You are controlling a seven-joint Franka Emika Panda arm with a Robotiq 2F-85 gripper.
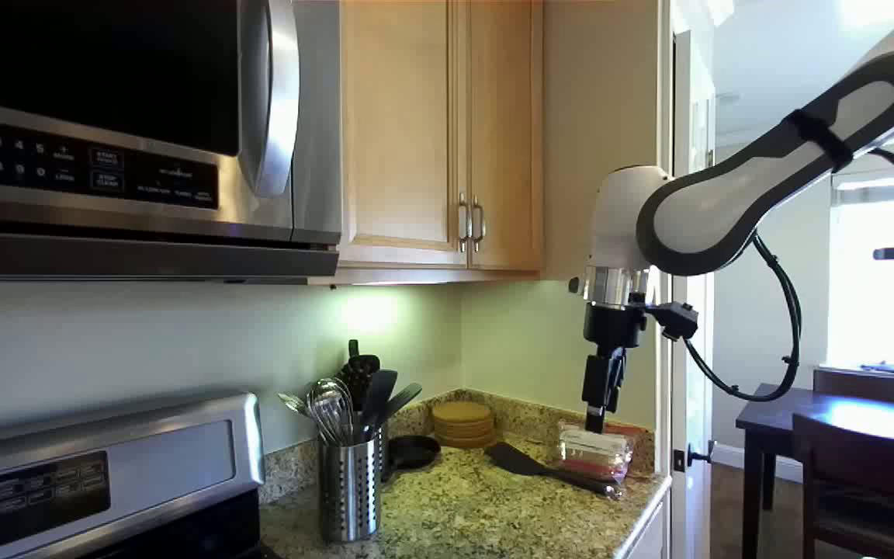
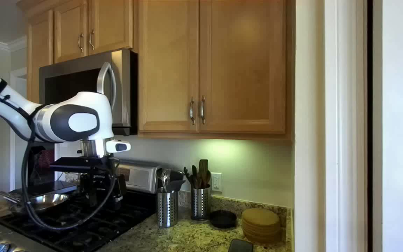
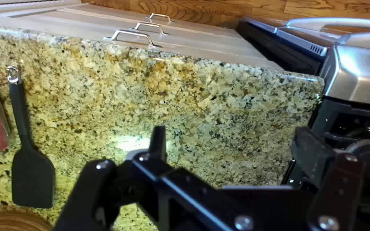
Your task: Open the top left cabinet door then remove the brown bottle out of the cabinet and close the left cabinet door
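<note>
On the left, a stainless-steel microwave (image 1: 94, 78) with a black front hangs above a steel-and-black stove (image 1: 168, 466). Next to the right comes a honey-coloured wooden wall cabinet (image 2: 203, 70). Its tall left panel door (image 1: 396, 132), which carries a slim vertical silver handle (image 1: 462, 222) near its right edge, stands shut beside the matching right panel door (image 1: 501, 132), also shut; both exterior views show this. Below, on the speckled granite table (image 1: 462, 512), stand two perforated steel utensil holders (image 2: 167, 210) full of kitchen tools, then a small round black pan (image 2: 223, 219), then a stack of round tan discs (image 1: 462, 425) toward the far corner. Right of the stack, a black spatula (image 1: 517, 460) lies flat, and a clear plastic packet (image 1: 594, 450) with a red strip lies just beside its handle. Over at the right in an exterior view, the black hand (image 3: 231, 138) points down at the end of a white-and-grey arm (image 1: 773, 171), well apart from the doors. Its fingers (image 3: 158, 141) are spread wide (the wrist view shows granite between them). Farther right, past a white door (image 1: 691, 419), stands a dark wooden chair (image 1: 870, 466).
</note>
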